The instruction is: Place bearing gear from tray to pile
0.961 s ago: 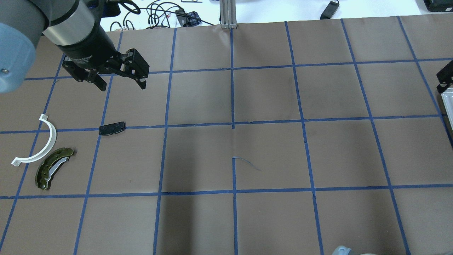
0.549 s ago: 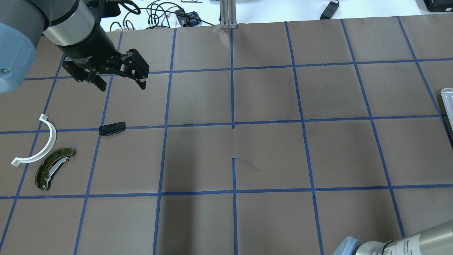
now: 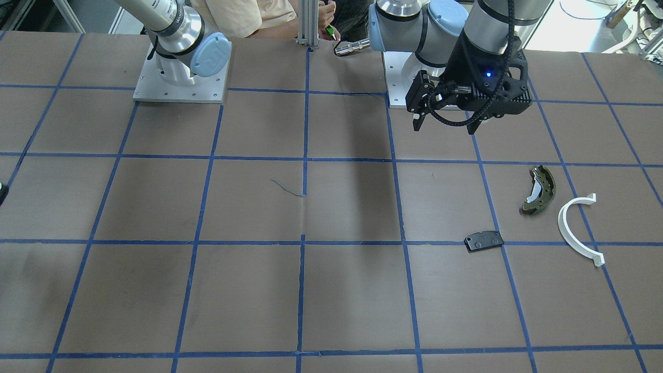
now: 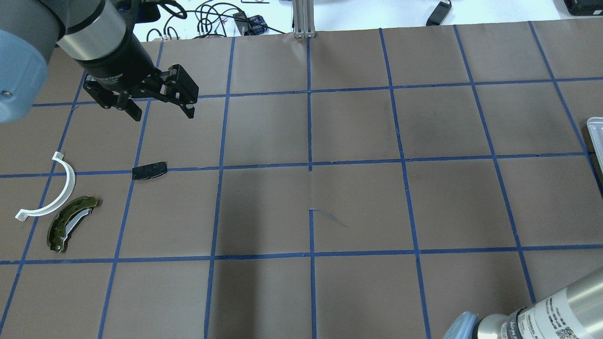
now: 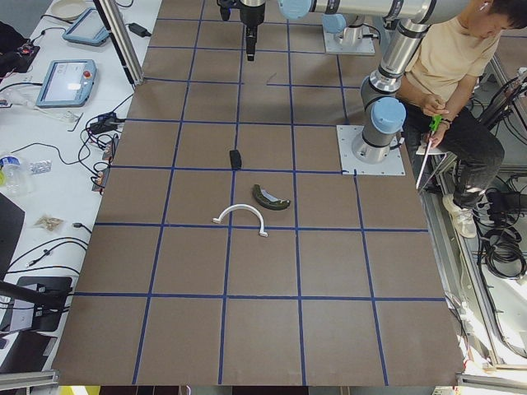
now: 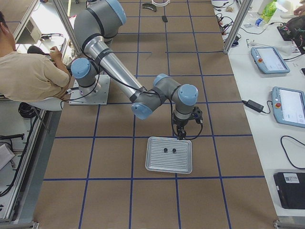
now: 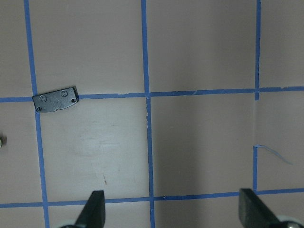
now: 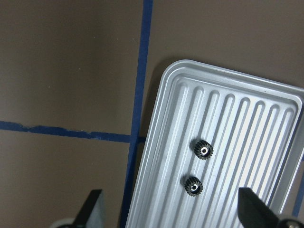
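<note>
Two small black bearing gears lie side by side in the ribbed silver tray; in the exterior right view they are dots on the tray. My right gripper hangs open above the tray's edge, empty, and shows too in the exterior right view. The pile holds an olive brake shoe, a white half-ring and a black plate. My left gripper hovers open and empty beyond the plate.
Only the tray's corner shows at the overhead view's right edge, and the right arm's silver tube crosses the bottom right corner. A person sits behind the robot's bases. Cables and tablets lie on the white benches around the table.
The right gripper has left the overhead view's right edge, and the right arm's tube has come further in at the bottom right. The left arm and the pile have not moved.
</note>
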Robot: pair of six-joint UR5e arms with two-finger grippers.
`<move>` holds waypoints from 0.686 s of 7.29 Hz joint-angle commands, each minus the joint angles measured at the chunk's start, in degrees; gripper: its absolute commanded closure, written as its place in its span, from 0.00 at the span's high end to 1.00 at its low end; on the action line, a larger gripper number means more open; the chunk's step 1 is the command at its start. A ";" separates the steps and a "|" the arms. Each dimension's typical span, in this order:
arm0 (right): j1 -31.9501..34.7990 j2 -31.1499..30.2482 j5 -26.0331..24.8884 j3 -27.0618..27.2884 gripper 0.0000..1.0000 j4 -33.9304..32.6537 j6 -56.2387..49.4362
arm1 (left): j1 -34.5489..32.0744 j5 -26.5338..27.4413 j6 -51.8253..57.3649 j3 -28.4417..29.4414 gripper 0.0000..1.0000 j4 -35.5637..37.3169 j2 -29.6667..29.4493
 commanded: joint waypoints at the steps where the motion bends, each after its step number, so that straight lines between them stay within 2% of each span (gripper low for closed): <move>1: -2.58 3.26 2.39 -0.67 1.00 -1.06 -1.14 | 0.00 -0.12 0.06 0.04 1.00 0.00 0.18; 3: -2.85 6.08 3.03 -0.67 1.00 -4.65 -3.43 | 0.00 -0.03 -0.02 -0.04 1.00 0.00 0.01; 5: -3.38 8.01 2.59 -1.19 0.93 -5.46 -3.35 | 0.00 -0.03 0.06 -0.05 1.00 0.00 0.10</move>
